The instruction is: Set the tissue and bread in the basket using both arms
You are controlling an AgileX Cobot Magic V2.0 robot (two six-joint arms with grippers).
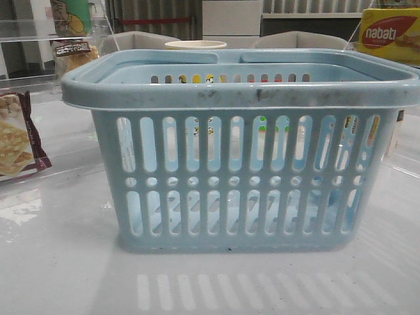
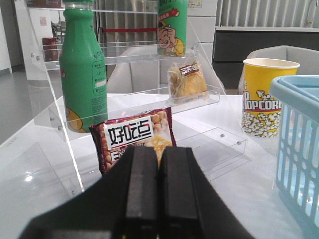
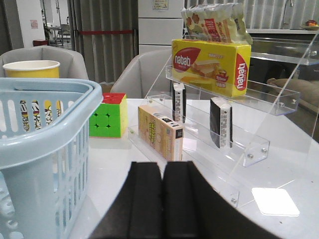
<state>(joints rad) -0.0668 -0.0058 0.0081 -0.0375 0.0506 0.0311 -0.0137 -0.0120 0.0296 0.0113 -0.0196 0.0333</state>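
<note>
The pale blue basket [image 1: 243, 177] fills the middle of the front view and looks empty; it also shows in the left wrist view [image 2: 299, 144] and in the right wrist view [image 3: 45, 124]. The wrapped bread [image 2: 188, 82] lies on a clear acrylic shelf, also seen far left in the front view [image 1: 72, 52]. Two dark tissue packs [image 3: 221, 122] [image 3: 179, 102] stand upright on the right acrylic rack. My left gripper [image 2: 158, 149] is shut and empty, in front of the cracker packet. My right gripper [image 3: 163, 167] is shut and empty, well short of the rack. Neither gripper shows in the front view.
A maroon-edged cracker packet [image 2: 134, 137], a green bottle [image 2: 82, 69] and a popcorn cup [image 2: 266, 97] stand on the left side. A yellow Nabati box [image 3: 212, 64], a beige box [image 3: 159, 132] and a red and green printed box are on the right.
</note>
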